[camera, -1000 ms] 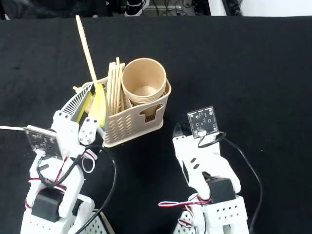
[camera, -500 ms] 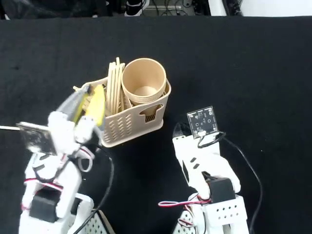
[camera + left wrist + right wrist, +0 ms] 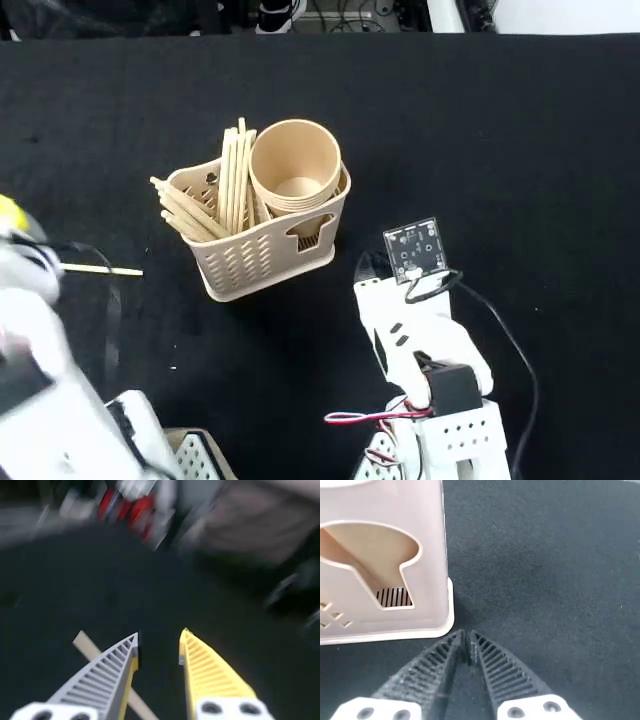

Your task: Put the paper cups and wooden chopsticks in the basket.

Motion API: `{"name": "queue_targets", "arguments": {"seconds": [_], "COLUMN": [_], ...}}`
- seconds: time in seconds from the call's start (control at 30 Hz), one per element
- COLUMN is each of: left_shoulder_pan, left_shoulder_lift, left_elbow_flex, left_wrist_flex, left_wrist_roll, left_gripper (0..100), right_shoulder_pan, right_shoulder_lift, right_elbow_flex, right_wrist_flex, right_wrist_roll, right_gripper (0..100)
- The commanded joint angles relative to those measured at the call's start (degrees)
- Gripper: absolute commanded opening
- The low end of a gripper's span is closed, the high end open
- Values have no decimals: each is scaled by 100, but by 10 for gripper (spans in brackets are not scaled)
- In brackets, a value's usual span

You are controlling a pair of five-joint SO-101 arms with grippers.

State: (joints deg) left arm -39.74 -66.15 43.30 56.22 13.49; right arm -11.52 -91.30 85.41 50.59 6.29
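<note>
— Left tool (image 3: 159, 634): how is it set?
— Jaws are held moderately apart, empty, above one loose chopstick (image 3: 82, 642) lying flat on the counter (image 3: 500, 140), off-centre toward the grey jaw.
— How should it be picked?
— It should be straddled squarely, then gripped low. It is to be carried to the basket (image 3: 262, 262), well apart, where paper cups (image 3: 296, 165) and bundled chopsticks (image 3: 232, 180) are stowed.

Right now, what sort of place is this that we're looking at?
Most likely a robotics lab bench or hobby workspace rather than a kitchen. The table is draped in black cloth, a small white arm on it has bare wires and a circuit board, and cables lie along the far edge.
</note>
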Motion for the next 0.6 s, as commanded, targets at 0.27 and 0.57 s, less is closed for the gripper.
{"name": "queue_targets", "arguments": {"seconds": [0.27,0.57], "left_shoulder_pan": [-980,-963], "left_shoulder_lift": [5644,8264], "left_elbow_flex": [-1701,-3407], "left_wrist_flex": [-791,-747], "left_wrist_roll": [105,818], "left_gripper": [152,152], "right_shoulder_pan": [-53,-53], "right_shoulder_lift": [-57,-57], "right_elbow_flex": [-22,-22], "right_wrist_flex": [-70,-70], "right_wrist_roll": [44,44], "right_gripper": [28,28]}}
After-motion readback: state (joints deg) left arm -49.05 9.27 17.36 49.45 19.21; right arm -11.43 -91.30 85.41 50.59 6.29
